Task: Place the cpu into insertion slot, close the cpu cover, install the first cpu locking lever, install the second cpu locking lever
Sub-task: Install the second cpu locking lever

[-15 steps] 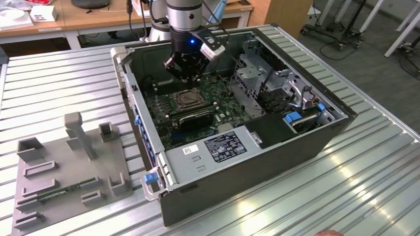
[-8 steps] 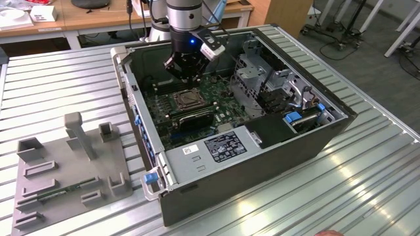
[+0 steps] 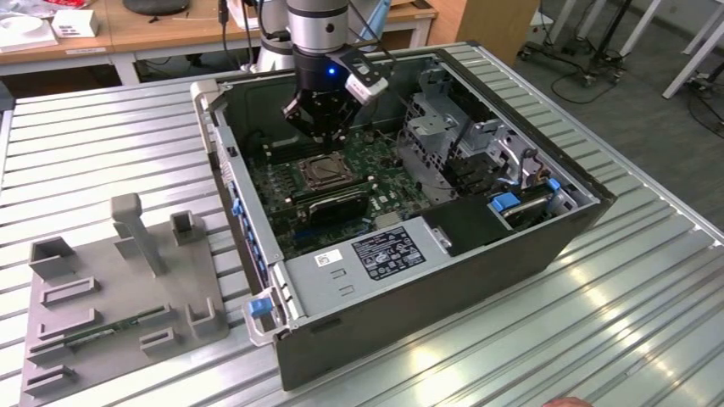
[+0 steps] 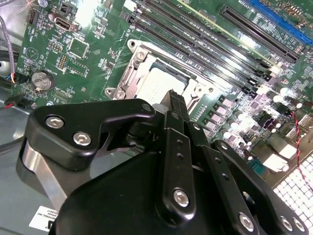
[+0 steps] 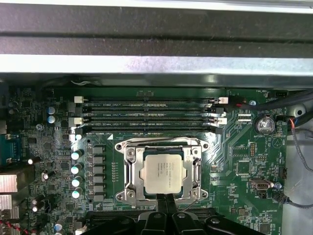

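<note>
We find the cpu seated in the insertion slot, one edge hidden behind the gripper, whose jaws seem clenched together on nothing. The walls of the computer case stand close around the arm, and the memory slots run just beside the insertion slot.

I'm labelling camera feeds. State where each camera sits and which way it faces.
Exterior view: off the arm, high up, looking down into the open computer case; the arm and gripper hang over the board.
First wrist view: on the arm, facing the board squarely, chip central; the gripper's tip shows.
Second wrist view: on the arm, slanting along the gripper toward the chip.
Shared: both wrist views show the chip and gripper.
</note>
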Robot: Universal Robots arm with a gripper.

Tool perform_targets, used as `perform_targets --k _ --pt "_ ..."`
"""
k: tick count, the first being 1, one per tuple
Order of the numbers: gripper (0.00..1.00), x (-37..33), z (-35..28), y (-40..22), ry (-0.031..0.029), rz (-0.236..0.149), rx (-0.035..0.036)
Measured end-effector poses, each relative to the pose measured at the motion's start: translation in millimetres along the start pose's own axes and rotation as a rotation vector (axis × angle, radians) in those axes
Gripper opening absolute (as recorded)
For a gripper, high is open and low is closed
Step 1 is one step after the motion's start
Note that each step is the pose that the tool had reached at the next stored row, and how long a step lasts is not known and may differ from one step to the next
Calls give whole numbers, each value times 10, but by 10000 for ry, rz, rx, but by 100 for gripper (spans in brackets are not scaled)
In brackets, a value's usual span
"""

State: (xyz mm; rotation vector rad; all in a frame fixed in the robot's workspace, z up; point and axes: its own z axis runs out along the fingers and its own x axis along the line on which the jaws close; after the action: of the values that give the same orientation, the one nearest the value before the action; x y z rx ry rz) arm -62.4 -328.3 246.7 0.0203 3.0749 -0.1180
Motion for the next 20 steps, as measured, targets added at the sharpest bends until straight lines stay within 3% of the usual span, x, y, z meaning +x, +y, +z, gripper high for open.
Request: perform_targets --k 20 --pt "11 0 -1 6 -2 -7 110"
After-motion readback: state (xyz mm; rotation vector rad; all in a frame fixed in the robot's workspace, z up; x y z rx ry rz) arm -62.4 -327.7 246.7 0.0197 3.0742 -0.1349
